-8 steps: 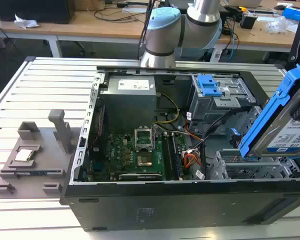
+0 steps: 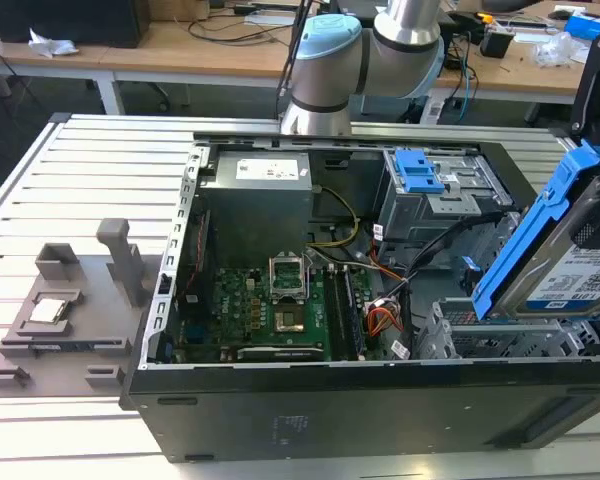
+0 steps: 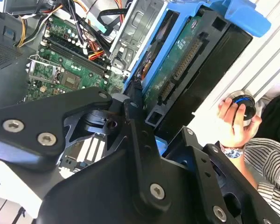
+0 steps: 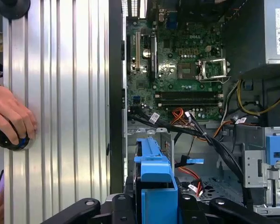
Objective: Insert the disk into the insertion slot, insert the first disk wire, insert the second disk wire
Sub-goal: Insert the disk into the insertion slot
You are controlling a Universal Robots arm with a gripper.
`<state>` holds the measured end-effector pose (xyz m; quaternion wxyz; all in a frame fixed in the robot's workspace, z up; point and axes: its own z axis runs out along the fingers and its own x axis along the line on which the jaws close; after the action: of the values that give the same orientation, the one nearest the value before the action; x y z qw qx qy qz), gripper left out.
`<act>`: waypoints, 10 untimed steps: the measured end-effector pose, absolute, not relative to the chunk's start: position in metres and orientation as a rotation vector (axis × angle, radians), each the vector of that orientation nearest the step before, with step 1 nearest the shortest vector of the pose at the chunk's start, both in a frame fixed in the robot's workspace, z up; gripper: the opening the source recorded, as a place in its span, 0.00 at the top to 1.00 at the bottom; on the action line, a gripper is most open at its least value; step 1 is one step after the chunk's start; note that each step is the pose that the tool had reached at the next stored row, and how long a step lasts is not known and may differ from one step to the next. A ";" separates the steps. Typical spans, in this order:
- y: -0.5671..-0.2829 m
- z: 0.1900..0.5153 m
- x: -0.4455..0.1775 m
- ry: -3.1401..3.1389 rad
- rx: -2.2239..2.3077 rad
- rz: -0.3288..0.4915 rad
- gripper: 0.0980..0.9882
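Open desktop PC case (image 2: 310, 400) lies on its side on a slatted aluminium table (image 2: 90, 180). The gripper (image 4: 156, 205) is clenched on the disk (image 2: 570, 270), a grey hard drive with a white label in a bright blue carrier. In the first wrist view the black fingers (image 4: 196, 205) press on both sides of the blue carrier (image 4: 154, 172). In the second wrist view the gripper (image 3: 158, 123) clamps the carrier edge, and the disk (image 3: 182, 60) shows its green circuit-board underside and connector.

In the exterior view the disk is at the exterior view's right end of the case, held steeply tilted with its upper end raised. Its lower end is over the insertion slot (image 2: 480, 340), the silver perforated drive cage. The disk is not seated in the bay. Whether its lower edge touches the cage I cannot tell; the carrier hides that spot. In the second wrist view the cage wall (image 3: 135, 28) is just beside the disk.

Inside the case:
- green motherboard (image 2: 270, 310) with an open CPU socket (image 2: 288, 275)
- grey power supply (image 2: 255, 200)
- larger drive bay with a blue latch (image 2: 420, 170)
- loose orange and black cables (image 2: 380, 320) between the motherboard and the cage, none plugged into the disk

A grey fixture (image 2: 65, 310) is on the table at the exterior view's left. A person's hand (image 3: 235, 123) grips a round black knob (image 3: 242, 105) beside the case, also seen in the first wrist view (image 4: 11, 116).
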<state>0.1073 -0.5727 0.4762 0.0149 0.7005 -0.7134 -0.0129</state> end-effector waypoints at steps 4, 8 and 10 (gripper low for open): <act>-0.573 0.470 0.107 -2.220 2.180 -0.040 0.70; -0.572 0.460 0.107 -2.220 2.180 -0.040 0.70; -0.572 0.457 0.107 -2.220 2.180 -0.040 0.70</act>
<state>0.1072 -0.5724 0.4568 0.0150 0.7005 -0.7134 -0.0128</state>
